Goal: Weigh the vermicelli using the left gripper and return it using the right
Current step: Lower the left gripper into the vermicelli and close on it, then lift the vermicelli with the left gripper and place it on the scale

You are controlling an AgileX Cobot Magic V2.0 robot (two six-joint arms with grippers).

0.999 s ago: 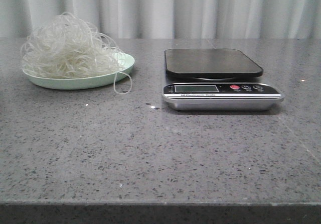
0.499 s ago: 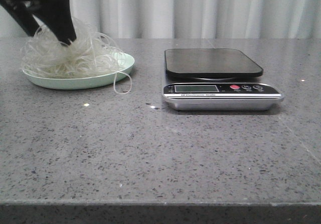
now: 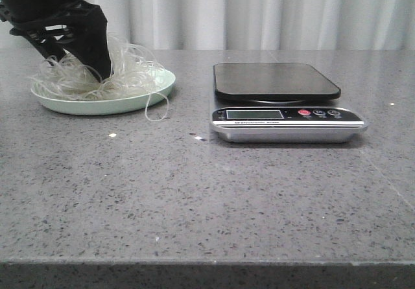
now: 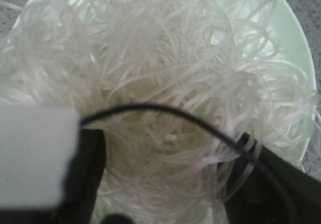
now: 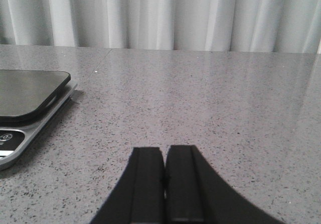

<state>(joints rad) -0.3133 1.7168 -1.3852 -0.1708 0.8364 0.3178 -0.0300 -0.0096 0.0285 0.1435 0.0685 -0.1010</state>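
The vermicelli (image 3: 133, 72) is a fluffy whitish tangle on a pale green plate (image 3: 159, 88) at the table's far left. My left gripper (image 3: 74, 59) is pushed down into the tangle, its jaws open. In the left wrist view the two black fingers (image 4: 88, 169) stand wide apart with vermicelli (image 4: 165, 83) filling the gap between them, the plate's rim (image 4: 296, 38) behind. The scale (image 3: 279, 101), with a black platform and silver front, stands to the right, bare. My right gripper (image 5: 164, 153) is shut and empty above the table, right of the scale (image 5: 25, 98). It is out of the front view.
A stray noodle loop (image 3: 157, 107) hangs over the plate's rim onto the grey speckled table (image 3: 207, 192). White curtains (image 3: 259, 10) close off the back.
My left gripper came in from the upper left and sank into the vermicelli, pressing the heap lower. The plate and scale have not moved.
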